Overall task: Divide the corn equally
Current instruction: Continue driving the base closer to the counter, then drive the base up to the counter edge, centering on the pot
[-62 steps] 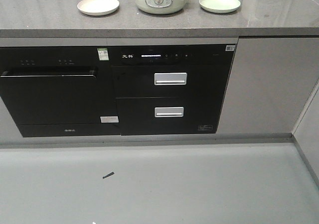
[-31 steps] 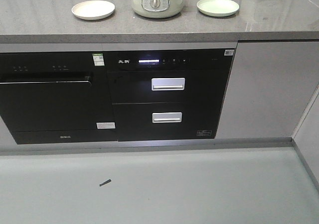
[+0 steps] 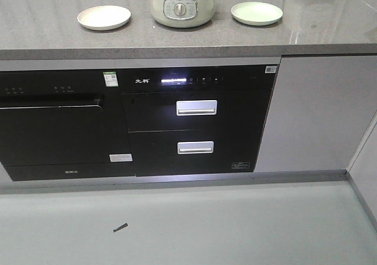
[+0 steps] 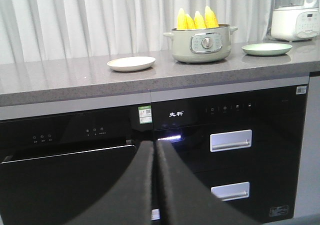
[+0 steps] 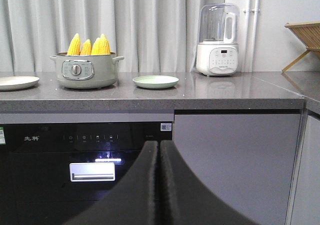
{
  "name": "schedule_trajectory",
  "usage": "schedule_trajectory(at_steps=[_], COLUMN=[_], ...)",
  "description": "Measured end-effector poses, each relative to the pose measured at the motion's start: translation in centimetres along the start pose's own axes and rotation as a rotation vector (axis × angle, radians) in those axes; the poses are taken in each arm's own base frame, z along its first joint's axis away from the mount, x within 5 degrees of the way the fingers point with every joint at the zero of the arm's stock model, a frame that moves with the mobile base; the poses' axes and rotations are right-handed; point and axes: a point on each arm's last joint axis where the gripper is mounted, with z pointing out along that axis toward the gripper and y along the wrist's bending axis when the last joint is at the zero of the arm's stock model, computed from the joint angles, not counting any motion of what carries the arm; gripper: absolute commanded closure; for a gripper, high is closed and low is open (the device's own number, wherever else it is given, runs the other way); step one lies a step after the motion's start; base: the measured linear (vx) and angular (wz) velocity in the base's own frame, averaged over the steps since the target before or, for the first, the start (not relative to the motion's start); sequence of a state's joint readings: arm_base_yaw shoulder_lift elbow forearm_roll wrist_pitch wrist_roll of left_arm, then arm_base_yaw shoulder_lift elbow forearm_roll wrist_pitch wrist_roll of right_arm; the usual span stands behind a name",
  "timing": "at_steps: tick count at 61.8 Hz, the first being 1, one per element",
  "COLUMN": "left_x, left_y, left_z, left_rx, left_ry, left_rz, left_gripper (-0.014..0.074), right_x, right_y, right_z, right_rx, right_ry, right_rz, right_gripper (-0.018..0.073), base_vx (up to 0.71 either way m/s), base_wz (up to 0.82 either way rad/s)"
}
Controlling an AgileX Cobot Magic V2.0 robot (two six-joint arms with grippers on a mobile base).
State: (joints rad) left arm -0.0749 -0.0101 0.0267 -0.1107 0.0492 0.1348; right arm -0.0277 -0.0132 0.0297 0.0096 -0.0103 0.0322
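Corn point(image 4: 197, 19): in pot point(image 4: 202, 47); none plated.
Left fingers point(image 4: 135, 187): clenched, empty.
Right fingers point(image 5: 142, 187): clenched, empty.
Next: you open, grasp a cob.

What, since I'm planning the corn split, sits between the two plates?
The pot holding the corn stands between the cream plate and the green plate; the front-facing view shows it.

four corn cobs point(image 4: 199, 20), one pot point(image 4: 202, 45), two plates point(image 4: 131, 63), one blender point(image 5: 217, 40)
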Motion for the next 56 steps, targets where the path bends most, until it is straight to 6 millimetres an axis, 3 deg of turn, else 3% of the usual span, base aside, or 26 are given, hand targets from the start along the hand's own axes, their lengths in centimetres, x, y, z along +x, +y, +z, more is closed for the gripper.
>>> schedule_trajectory(at_steps=[56], left_x=[0.00], left_y=[0.00], left_z=[0.00], left_rx=[0.000], left_ry=[0.000], left_rz=[0.000], left_gripper=[0.0603], right_x=[0.00], right_y=[0.00], right_z=[0.00], right_rx=[0.000], right_ry=[0.000], right_rz=[0.000], right_gripper=[0.0564], base_vx=[0.11], base_wz=[-0.01])
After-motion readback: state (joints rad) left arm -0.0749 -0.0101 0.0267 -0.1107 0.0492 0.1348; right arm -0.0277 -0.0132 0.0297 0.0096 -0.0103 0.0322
